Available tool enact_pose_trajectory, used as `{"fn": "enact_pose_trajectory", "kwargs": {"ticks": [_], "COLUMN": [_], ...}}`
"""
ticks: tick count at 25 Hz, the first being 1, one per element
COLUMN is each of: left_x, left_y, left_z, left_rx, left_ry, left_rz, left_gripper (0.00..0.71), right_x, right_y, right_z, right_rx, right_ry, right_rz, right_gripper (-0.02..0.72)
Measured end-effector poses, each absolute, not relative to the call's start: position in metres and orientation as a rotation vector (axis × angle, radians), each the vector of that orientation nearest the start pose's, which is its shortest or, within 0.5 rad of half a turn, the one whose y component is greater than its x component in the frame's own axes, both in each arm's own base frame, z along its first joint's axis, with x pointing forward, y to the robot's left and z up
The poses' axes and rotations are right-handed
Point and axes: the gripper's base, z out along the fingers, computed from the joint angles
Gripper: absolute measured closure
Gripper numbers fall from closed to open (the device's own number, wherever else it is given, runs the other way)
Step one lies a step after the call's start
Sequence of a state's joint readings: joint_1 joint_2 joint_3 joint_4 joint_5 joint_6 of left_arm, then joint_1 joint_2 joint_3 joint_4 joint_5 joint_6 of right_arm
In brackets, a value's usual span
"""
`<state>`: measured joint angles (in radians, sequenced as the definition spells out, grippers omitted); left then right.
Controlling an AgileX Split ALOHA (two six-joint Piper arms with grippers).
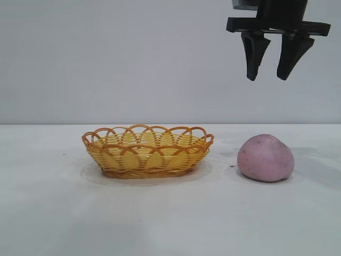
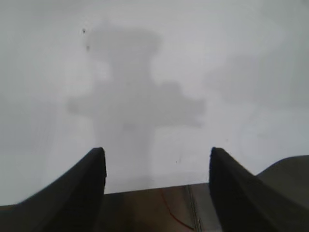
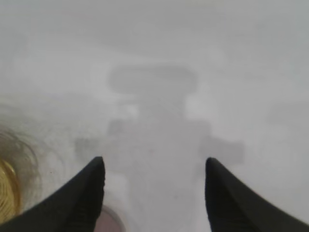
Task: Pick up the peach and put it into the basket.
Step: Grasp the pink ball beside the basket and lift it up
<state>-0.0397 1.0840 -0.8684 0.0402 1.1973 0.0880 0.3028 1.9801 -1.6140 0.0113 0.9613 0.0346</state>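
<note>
The peach (image 1: 265,158) sits on the white tabletop (image 1: 170,218), near the basket (image 1: 147,151) but not touching it. The right gripper (image 1: 272,72) hangs above the peach, fingers apart and empty. The left gripper (image 2: 157,181) is likewise spread over bare tabletop.

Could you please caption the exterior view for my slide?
Open right gripper hangs above pinkish-mauve rounded peach, beside yellow wicker basket.

the right pincer (image 1: 271,72) is matte black: a flat crossbar carrying two thick fingers (image 1: 254,53) tapering to blunt tips.
</note>
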Motion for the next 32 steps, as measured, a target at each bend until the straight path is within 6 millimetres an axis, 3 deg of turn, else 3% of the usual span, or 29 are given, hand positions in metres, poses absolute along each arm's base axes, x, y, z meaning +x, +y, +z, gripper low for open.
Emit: {"fn": "enact_pose_trajectory", "kwargs": {"ticks": [9, 21, 24, 32], "left_x": [0.089, 0.005, -0.008, -0.009], "left_y": [-0.005, -0.004, -0.003, -0.003], "left_z": [0.277, 0.27, 0.27, 0.27], "left_rx": [0.17, 0.137, 0.129, 0.125], "left_ry": [2.717, 2.193, 2.102, 2.092], "left_rz": [-0.01, -0.026, -0.021, -0.023], "left_gripper": [0.301, 0.301, 0.301, 0.301], "right_x": [0.403, 0.4, 0.397, 0.388], "right_y": [0.123, 0.122, 0.12, 0.117], "right_z": [0.232, 0.231, 0.232, 0.256], "right_rx": [-0.401, -0.408, -0.413, -0.407], "right_ry": [2.814, 2.857, 2.876, 2.84], "right_rz": [0.026, 0.01, -0.003, 0.002], "right_gripper": [0.319, 0.319, 0.319, 0.319]}}
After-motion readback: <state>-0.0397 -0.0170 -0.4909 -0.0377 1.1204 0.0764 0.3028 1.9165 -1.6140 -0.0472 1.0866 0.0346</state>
